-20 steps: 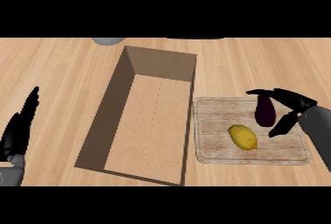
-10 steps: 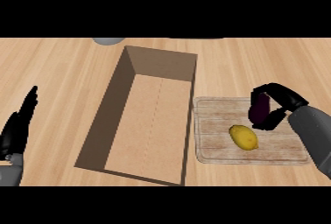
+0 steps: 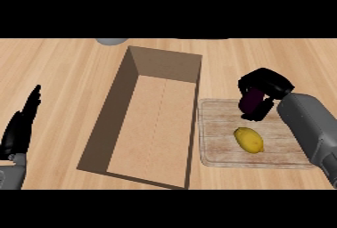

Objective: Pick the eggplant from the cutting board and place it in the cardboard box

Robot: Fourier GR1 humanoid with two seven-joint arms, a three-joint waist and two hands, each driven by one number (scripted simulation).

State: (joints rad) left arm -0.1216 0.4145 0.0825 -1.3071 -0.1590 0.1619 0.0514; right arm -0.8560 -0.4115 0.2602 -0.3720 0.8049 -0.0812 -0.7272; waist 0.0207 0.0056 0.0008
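Moved since a second ago, head view: right hand [image 3: 265,87] and eggplant [image 3: 250,101], both further left, at the far edge of the cutting board [image 3: 217,153] and nearer the cardboard box [image 3: 164,62]. Curls round the eggplant's middle, beyond the lemon [image 3: 248,139] lying on the board; rests the left hand [image 3: 23,129] open and still at the view's left edge, over the worktop [image 3: 66,67]. Looks light, fairly stiff, glossy and probably slippery, so best held across the thick middle for the carry over the box's wall.

Eggplant [image 3: 248,101] partly behind right hand [image 3: 269,83]
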